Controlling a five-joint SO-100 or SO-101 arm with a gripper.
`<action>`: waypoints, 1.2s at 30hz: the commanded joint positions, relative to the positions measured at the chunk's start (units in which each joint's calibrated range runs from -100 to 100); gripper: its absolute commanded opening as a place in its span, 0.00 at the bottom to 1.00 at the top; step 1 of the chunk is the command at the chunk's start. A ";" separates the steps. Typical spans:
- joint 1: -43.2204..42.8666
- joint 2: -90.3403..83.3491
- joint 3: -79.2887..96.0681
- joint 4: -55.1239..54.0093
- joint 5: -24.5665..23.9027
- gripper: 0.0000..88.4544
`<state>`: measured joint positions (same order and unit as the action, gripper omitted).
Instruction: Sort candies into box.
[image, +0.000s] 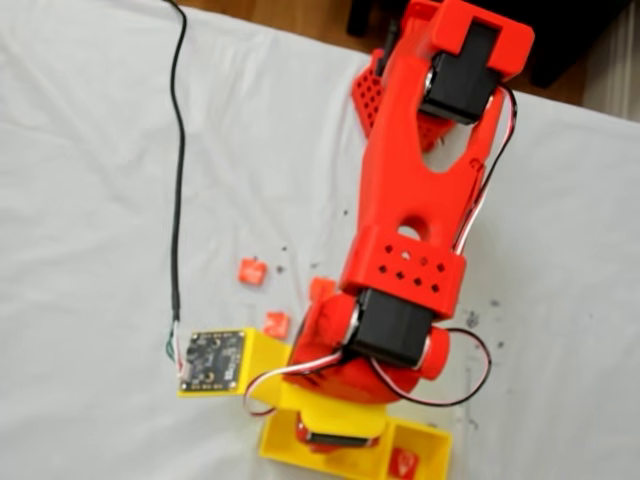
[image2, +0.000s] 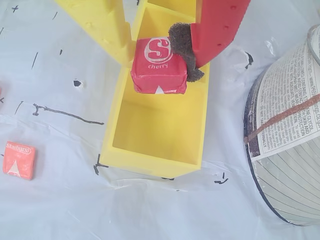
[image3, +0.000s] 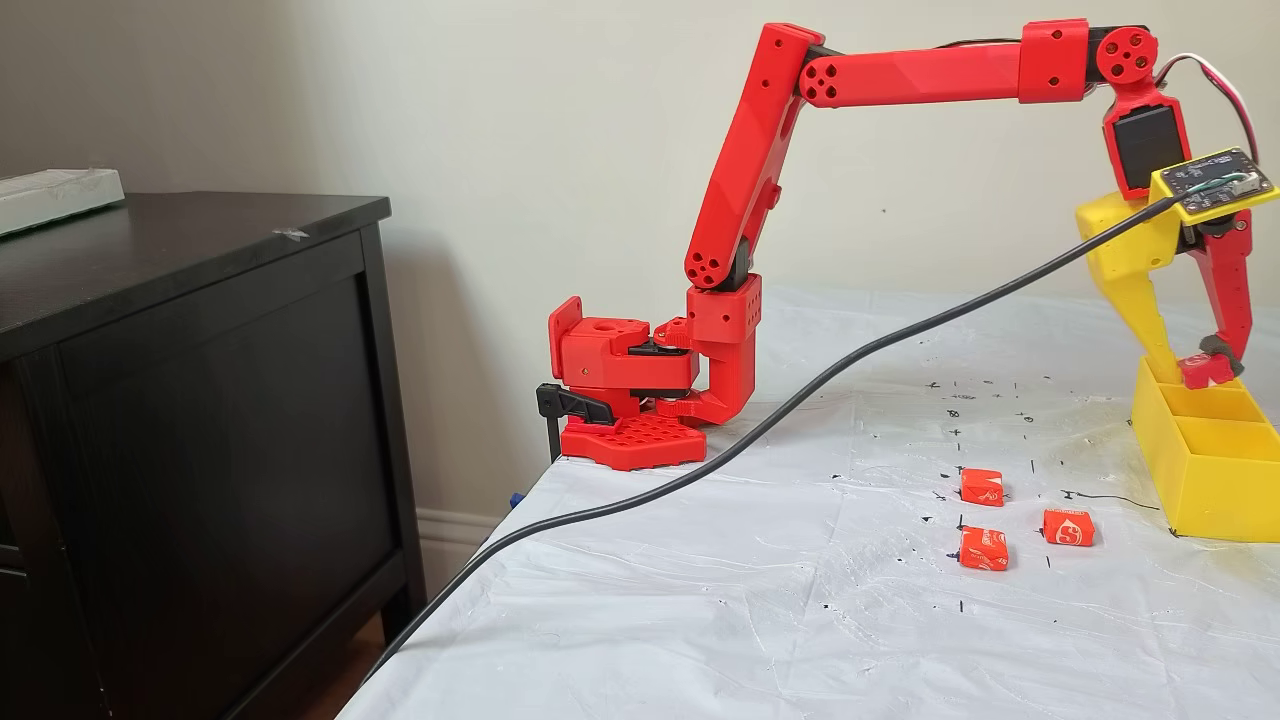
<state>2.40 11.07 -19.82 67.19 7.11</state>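
Item: sorting in progress, partly done.

- Gripper (image2: 162, 67) — clenched on one candy (image2: 159, 66), a red-orange "cherry" square pinched between the yellow finger and the padded red finger. It hangs just above the box (image2: 155, 150), over the divider at the far edge of the nearest compartment in the wrist view; not yet let go.
- Box — yellow tray at the right edge of the table in a fixed view (image3: 1210, 500). The compartment nearest the wrist camera is bare. In the top-down fixed view one candy (image: 403, 463) already lies in the right-hand compartment.
- Loose candies — three on the white sheet, left of the box in a fixed view: (image3: 982, 487), (image3: 983, 549), (image3: 1068, 527).

Judged remaining: release the held piece, then fetch the three loose ones.
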 joint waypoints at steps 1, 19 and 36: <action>0.23 -1.32 -6.71 0.06 0.73 0.00; 1.50 2.58 -9.72 0.39 0.10 0.05; 1.41 0.72 -8.26 0.96 -0.15 0.40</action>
<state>3.62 15.32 -23.94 67.82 7.11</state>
